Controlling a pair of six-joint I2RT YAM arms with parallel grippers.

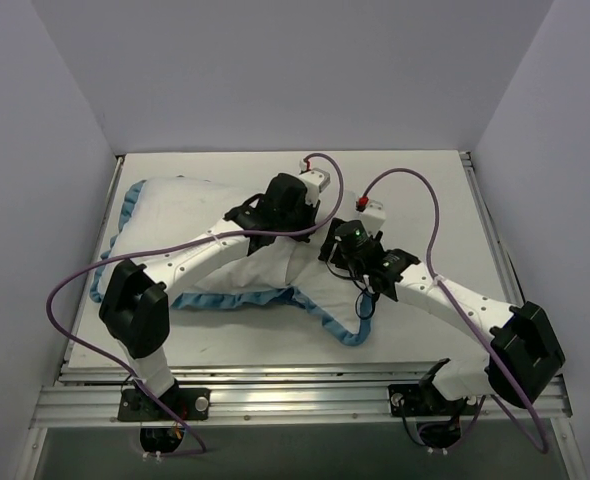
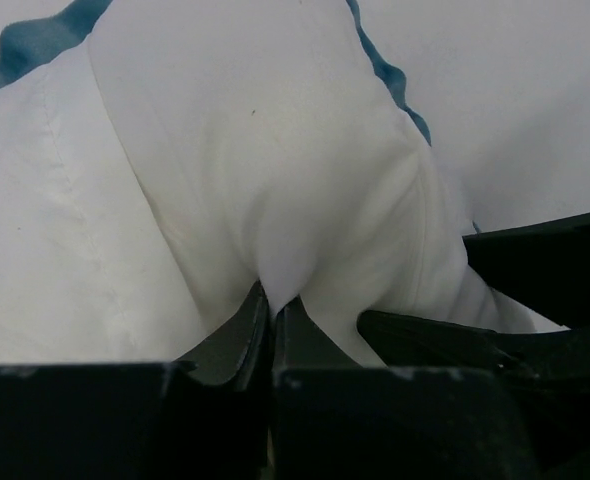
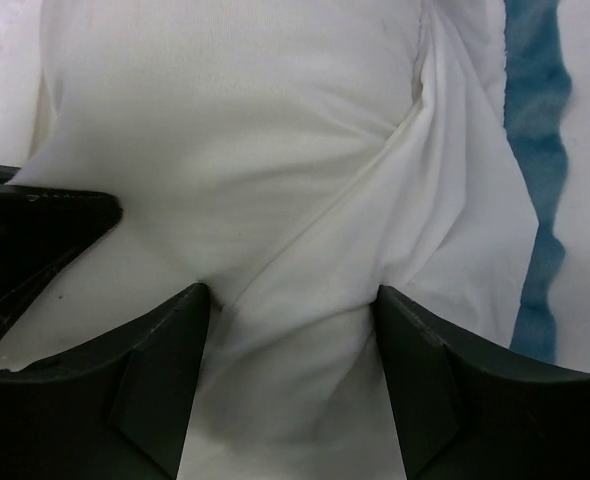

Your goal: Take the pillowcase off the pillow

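Over the desk (image 1: 215,335), left jaws clench what seems the pillow (image 2: 275,180); right jaws, released, straddle bunched pillowcase (image 3: 455,230) folds, nearest them.

I find no readable text, label, brand, number or sign in any of my three views.

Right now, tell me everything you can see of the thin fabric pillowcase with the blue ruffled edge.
The thin fabric pillowcase shows only plain white cloth, edged by a wavy blue ruffle. It lies crumpled on the white table, its left part plump and bulging, a loose flap trailing to the right. The left gripper is shut on a fold of the pillow; the right gripper, open, straddles a bulge of the pillowcase.
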